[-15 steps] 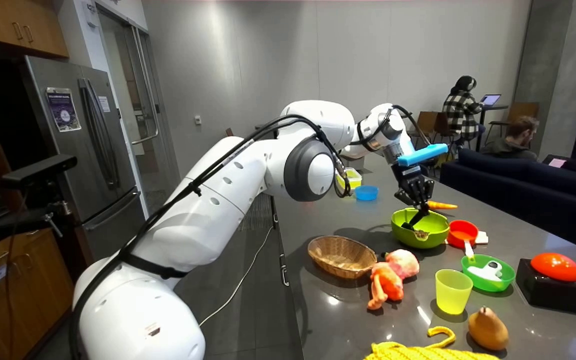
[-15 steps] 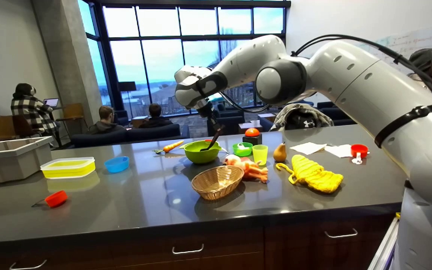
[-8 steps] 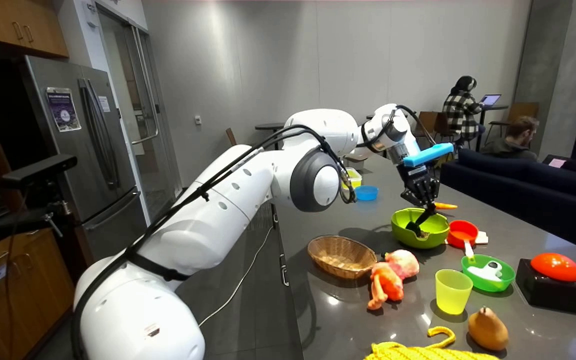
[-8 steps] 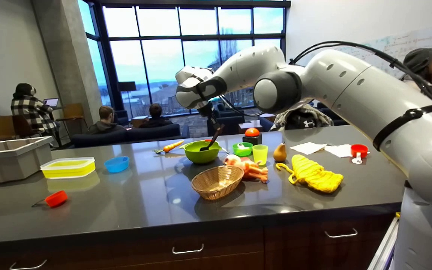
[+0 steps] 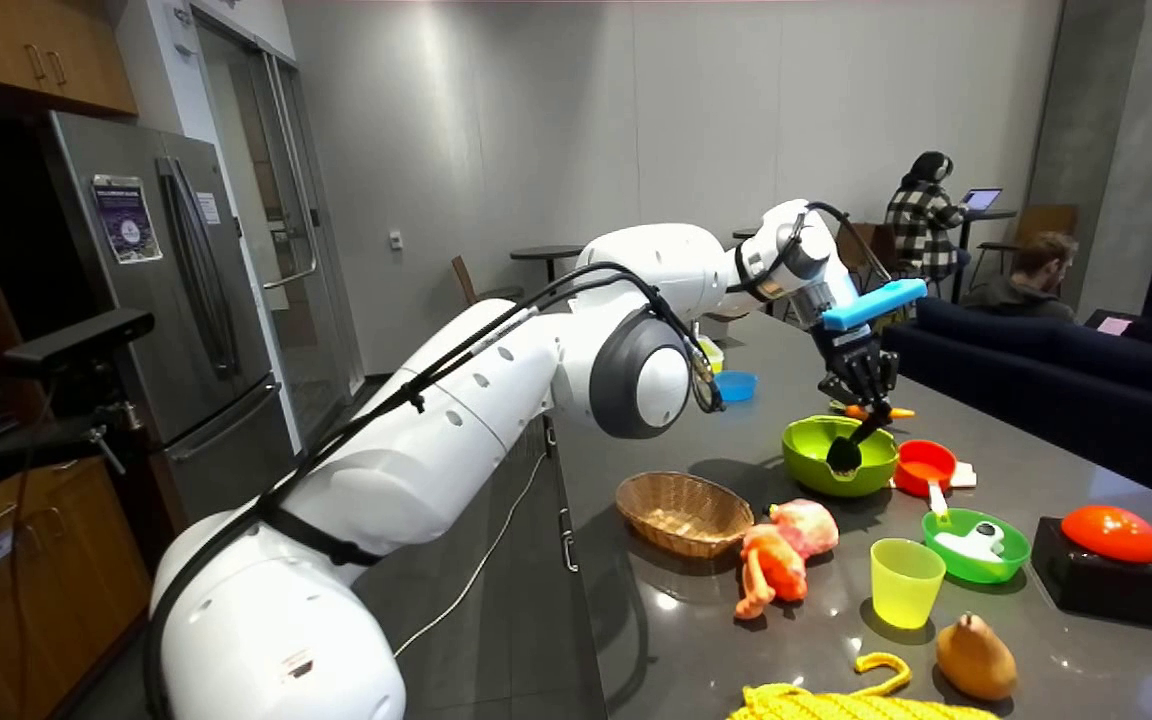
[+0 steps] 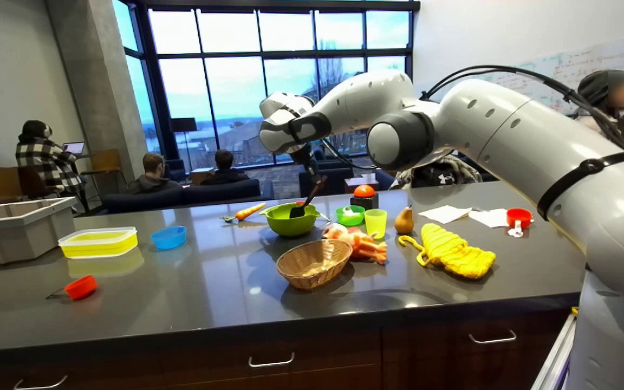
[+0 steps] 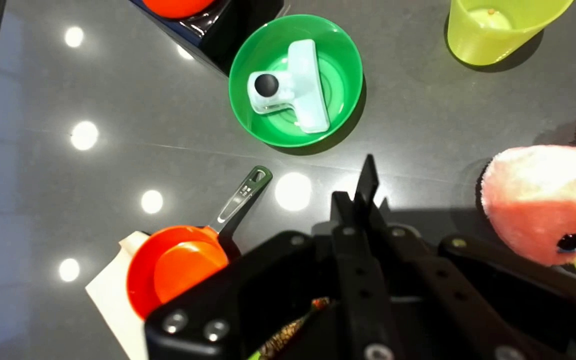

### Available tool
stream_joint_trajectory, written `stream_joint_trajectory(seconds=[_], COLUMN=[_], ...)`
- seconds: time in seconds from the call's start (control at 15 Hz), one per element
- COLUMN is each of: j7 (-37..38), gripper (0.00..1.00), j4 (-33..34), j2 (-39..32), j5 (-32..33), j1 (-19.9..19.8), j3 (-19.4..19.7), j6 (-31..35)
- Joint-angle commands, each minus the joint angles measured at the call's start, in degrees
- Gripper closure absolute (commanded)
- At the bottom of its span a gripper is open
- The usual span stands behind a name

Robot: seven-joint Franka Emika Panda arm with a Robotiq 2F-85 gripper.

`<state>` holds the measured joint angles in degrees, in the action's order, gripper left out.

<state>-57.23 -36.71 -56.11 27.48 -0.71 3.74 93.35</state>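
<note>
The desk (image 6: 198, 292) is dark grey and glossy. In an exterior view a grey bin (image 6: 27, 233), a yellow tub (image 6: 98, 248) and a blue bowl (image 6: 169, 240) stand on its left part, a small red scoop (image 6: 81, 287) nearer the front edge. Toward the middle sits a lime-green bowl (image 6: 290, 225) — a carrot (image 6: 250, 212) beside it — and, in front, a wicker basket (image 6: 312, 280) just beside a pink-and-orange plush toy (image 6: 358, 244). Further right, near one another, are a small green bowl (image 6: 350, 221), a black box (image 6: 365, 202) with a red dome, a yellow cup (image 6: 376, 225) and a pear (image 6: 404, 221), then a yellow knitted piece (image 6: 455, 252) and white sheets (image 6: 445, 214).
</note>
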Motion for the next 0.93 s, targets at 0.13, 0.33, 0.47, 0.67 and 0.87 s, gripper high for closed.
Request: stream_joint_trajectory(seconds=[0.13, 0.33, 0.47, 0.67, 0.87], j7=[-0.61, -0.59, -0.56, -0.64, -0.79], gripper=[0.99, 0.99, 0.99, 0.99, 0.99], j4=[4.59, 5.36, 5.83, 6.40, 6.44], j2=[-3.07, -4.15, -4.68, -5.16, -5.13], j5=[-0.31, -0.51, -0.67, -0.73, -0.67], j1=[-0.31, -0.07, 0.13, 0.44, 0.57], j3=[0.08, -0.23, -0.55, -0.81, -0.92], j6=[-1.10, -1.01, -1.01, -0.97, -1.00])
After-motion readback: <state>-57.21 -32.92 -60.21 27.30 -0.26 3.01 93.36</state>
